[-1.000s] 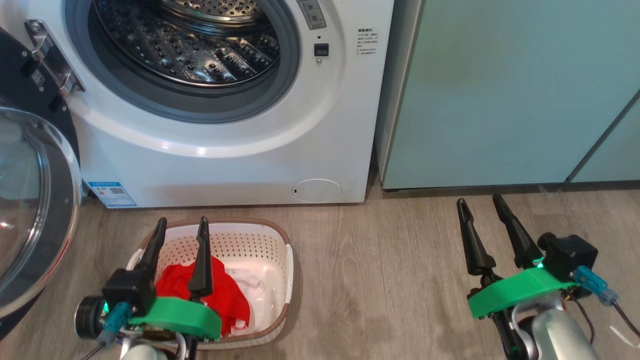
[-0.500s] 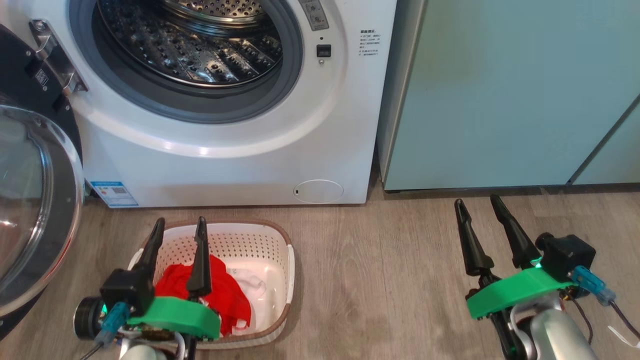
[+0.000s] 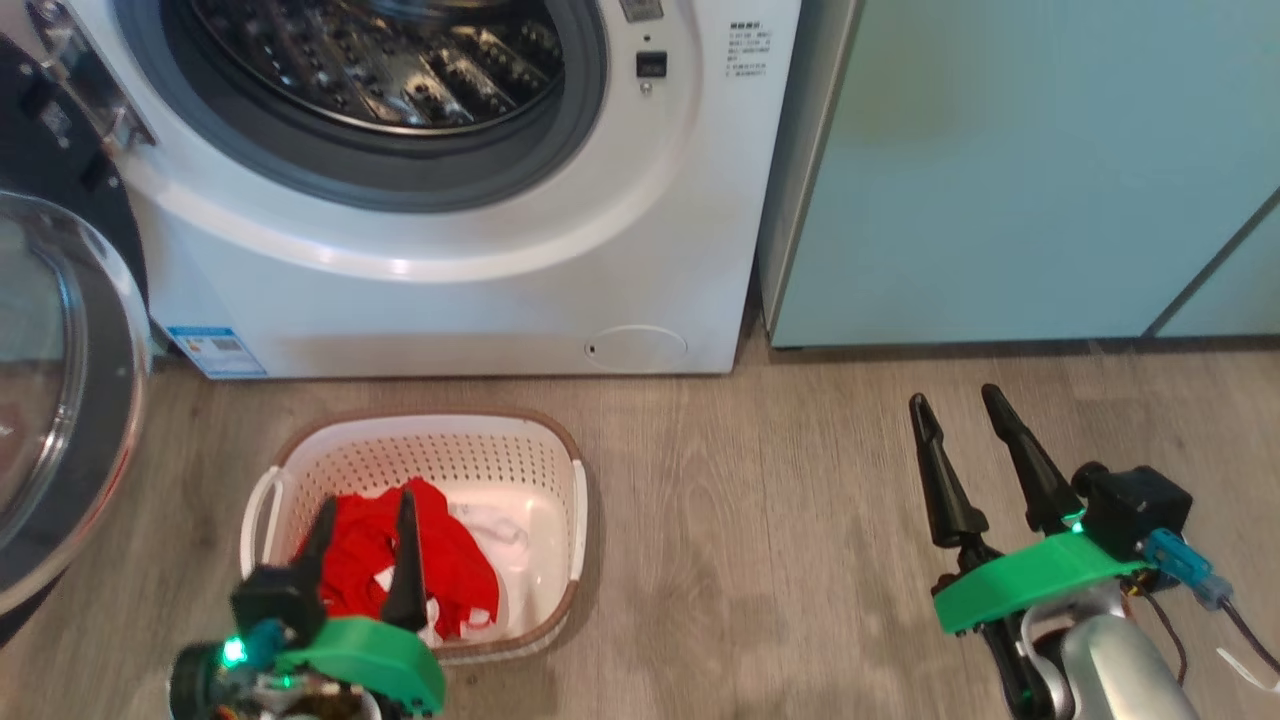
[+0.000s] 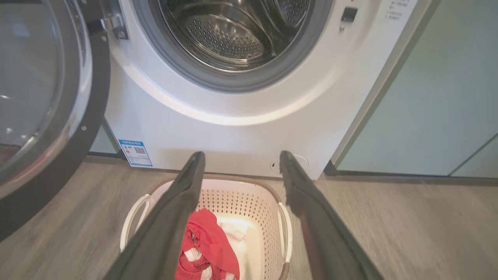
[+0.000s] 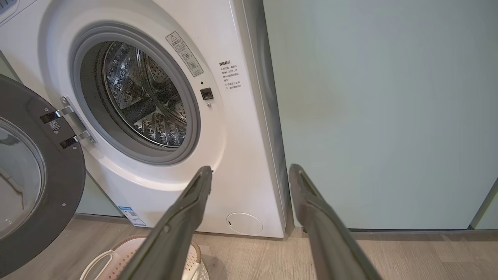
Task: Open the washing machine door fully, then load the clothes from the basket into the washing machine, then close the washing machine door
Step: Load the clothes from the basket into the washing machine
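My left gripper has sunk over the clothes in the basket, jaws spread, empty; grab comes next.

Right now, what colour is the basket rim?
Basket rim is brown, over cream-white perforated walls; head view shows it best.

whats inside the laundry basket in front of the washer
The cream-white perforated plastic basket holds bright red cloth with white stripes and a small white piece. Whatever lies under the red cloth is covered; the open jaws of the left gripper hide part of the pile.
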### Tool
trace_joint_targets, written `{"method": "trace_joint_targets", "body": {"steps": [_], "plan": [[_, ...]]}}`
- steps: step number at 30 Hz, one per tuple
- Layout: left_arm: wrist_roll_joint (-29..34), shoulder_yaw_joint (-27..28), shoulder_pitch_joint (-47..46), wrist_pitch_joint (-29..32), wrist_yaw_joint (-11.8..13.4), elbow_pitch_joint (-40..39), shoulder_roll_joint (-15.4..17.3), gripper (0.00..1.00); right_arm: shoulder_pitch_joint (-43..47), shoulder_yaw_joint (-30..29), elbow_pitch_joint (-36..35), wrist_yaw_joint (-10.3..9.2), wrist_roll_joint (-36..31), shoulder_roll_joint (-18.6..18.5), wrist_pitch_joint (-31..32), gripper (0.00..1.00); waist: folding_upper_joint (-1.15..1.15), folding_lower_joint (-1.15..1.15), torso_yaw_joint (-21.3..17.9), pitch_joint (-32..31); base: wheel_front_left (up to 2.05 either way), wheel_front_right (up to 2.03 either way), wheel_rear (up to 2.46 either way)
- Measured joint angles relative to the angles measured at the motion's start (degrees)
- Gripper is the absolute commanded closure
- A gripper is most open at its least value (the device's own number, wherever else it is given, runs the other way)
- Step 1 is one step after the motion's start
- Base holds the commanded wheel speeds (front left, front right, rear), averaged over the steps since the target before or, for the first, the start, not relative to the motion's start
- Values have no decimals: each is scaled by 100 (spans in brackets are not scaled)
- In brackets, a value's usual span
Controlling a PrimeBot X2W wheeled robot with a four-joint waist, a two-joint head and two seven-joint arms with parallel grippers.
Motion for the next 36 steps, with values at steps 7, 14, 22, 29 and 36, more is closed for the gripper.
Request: {"method": "trace_joint_targets", "body": {"steps": [7,14,22,29,36], "plan": [[187,-226,-406,1,8,1614,-3,0,-191,4,-68,0,-7,0,-1,0,0,0,-72,442,0,0,0],[399,-341,-1523,2,-148,3112,3,0,-542,26,-198,0,-57,1,-1,0,0,0,-210,1133,0,0,0],[544,-336,-2911,2,-235,4829,368,0,-964,254,-311,0,4,3,0,0,0,1,-509,2185,0,0,0],[604,-336,-3921,2,-190,5657,683,0,-1200,334,-470,0,172,2,-1,0,0,1,-817,3025,0,0,0],[715,-414,-4440,205,-181,6108,1072,0,-1434,447,-590,0,374,3,-1,0,0,2,-1157,3727,0,0,0]]}}
